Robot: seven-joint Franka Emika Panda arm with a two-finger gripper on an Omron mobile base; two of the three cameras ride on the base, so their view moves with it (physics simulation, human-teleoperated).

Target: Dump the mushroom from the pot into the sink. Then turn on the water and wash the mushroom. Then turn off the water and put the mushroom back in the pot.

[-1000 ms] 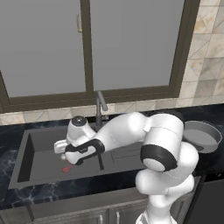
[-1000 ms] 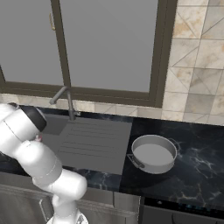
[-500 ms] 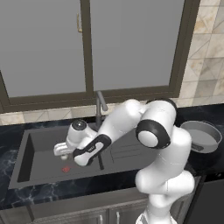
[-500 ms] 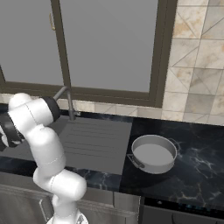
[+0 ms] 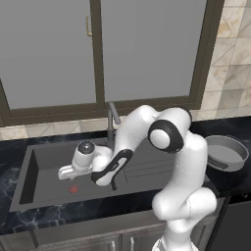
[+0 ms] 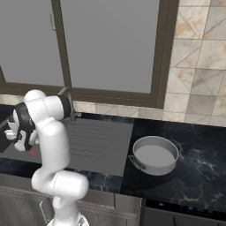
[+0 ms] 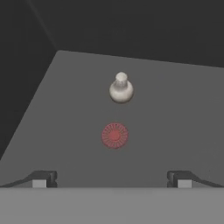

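Your hand (image 7: 112, 178) hangs wide open and empty inside the sink (image 7: 175, 113). The mushroom (image 7: 121, 89) lies at centre frame, just above the red drain mark (image 7: 115, 135).

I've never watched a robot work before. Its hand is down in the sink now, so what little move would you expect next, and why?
Probably a short reach forward and down to bring the gripper around the mushroom. The gripper is open and holds nothing, and the mushroom lies on the sink floor just beyond the red drain mark, ahead of the fingertips. The pot sits on the counter, apparently empty.
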